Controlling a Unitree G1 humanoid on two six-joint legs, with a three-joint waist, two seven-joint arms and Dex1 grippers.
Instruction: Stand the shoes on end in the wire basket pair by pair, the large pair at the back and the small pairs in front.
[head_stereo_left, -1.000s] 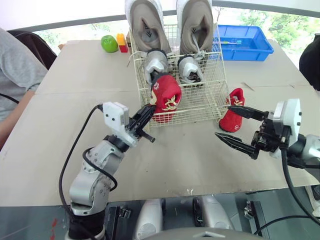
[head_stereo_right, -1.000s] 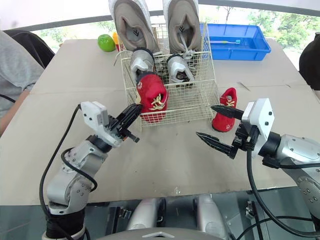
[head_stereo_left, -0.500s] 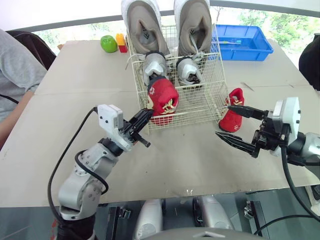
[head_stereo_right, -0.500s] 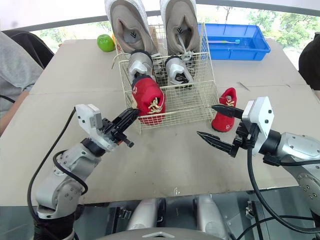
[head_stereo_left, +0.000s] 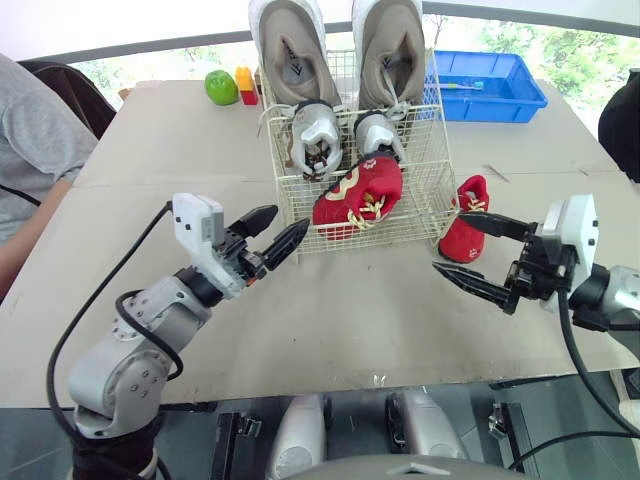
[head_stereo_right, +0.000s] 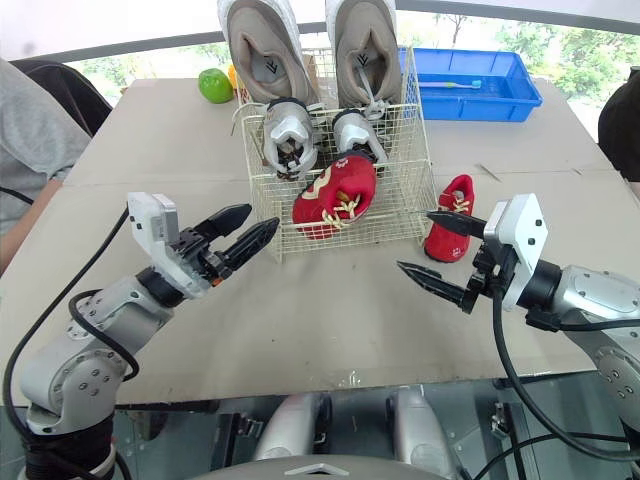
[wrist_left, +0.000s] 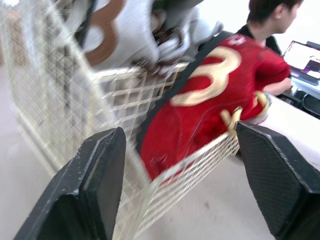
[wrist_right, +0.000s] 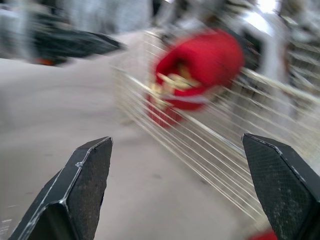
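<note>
Front row of the wire basket (head_stereo_left: 400, 226): one red shoe (head_stereo_left: 358, 193) lies slanted across it, not on end, taking up about half of the row's width. Its mate (head_stereo_left: 464, 236) is outside, standing on the table (head_stereo_left: 350, 330) just beside the basket's right wall. Behind the slanted one sit the silver pair (head_stereo_left: 315, 135), then the large pair (head_stereo_left: 290, 50) at the back, both upright.

Left gripper (head_stereo_left: 292, 216): spread wide, empty, near the basket's front-left corner, not touching. Right gripper (head_stereo_right: 413, 239): wide open, empty, upper finger close to the outside shoe.

Risks as I read it:
- Mate goes in now → it rides on top of the slanted shoe or jams, since the only free slot is at the right end.
- Left finger pokes through the mesh while righting the shoe → snag, and the basket drags.
- A hard push on the slanted shoe tips the silver pair behind it.
- A sloppy right approach knocks the free shoe over or shoves the basket sideways.
</note>
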